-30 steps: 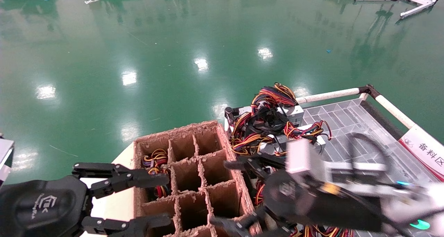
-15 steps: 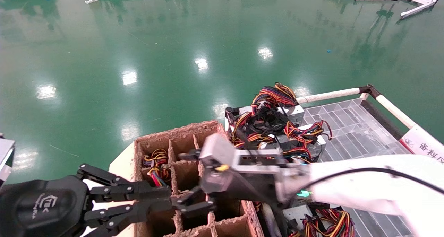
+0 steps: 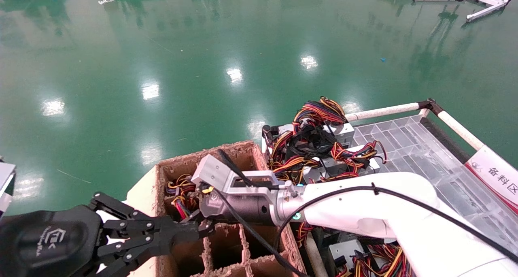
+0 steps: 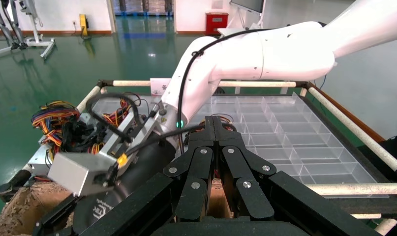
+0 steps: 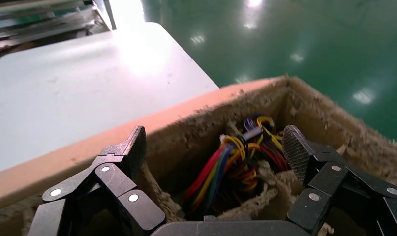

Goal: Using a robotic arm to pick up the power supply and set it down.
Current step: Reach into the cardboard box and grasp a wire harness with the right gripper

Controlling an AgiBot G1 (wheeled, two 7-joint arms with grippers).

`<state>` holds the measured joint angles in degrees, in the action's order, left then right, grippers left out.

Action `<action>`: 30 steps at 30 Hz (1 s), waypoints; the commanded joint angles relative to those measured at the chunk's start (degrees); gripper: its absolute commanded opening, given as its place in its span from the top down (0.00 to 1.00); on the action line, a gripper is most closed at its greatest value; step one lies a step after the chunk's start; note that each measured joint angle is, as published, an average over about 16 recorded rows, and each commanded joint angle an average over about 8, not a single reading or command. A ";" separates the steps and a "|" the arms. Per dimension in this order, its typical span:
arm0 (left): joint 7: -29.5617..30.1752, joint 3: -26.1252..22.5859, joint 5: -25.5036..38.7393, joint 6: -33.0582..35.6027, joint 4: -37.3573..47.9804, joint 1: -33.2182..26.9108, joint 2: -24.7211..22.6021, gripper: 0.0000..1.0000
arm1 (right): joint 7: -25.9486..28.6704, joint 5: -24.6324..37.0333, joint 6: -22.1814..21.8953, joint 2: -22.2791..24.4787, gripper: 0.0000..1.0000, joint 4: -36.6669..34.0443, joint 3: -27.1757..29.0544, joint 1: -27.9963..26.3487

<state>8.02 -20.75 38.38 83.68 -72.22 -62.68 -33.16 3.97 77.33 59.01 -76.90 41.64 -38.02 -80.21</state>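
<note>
Brown cardboard grid box (image 3: 226, 212) at the 6 o'clock edge of the head view; its 10 o'clock corner cell holds the power supply (image 5: 238, 164), of which only a bundle of red, yellow, orange and black cables shows, the metal case being hidden below. The right gripper (image 5: 213, 155) of the robotic arm (image 3: 364, 212) hangs over that cell with its fingers spread wide, one above the neighbouring cell, the other above the cell. The left gripper (image 4: 216, 147) lies at 7 o'clock beside the box, fingers pressed together, apparently idle.

Handling, as judged: the case is probably rigid, heavy and smooth-sided, whereas the cables are limp and liable to snag on the frayed partitions; the hold belongs on the case's flat sides, not on the wires. Orientation: the cable end faces up out of the cell, so the long axis probably stands near vertical, though this cannot be confirmed. Further supplies (image 3: 319, 147) lie heaped at 1 o'clock on a clear tray (image 3: 408, 143).
</note>
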 commanded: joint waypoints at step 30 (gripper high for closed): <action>-0.01 -0.01 -0.01 -0.01 0.00 0.00 0.01 0.00 | 5.30 -5.90 -12.09 -0.40 1.00 0.07 -14.48 -0.31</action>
<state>8.01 -20.76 38.37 83.68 -72.22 -62.68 -33.15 9.25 71.46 47.04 -77.28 41.65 -52.40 -80.49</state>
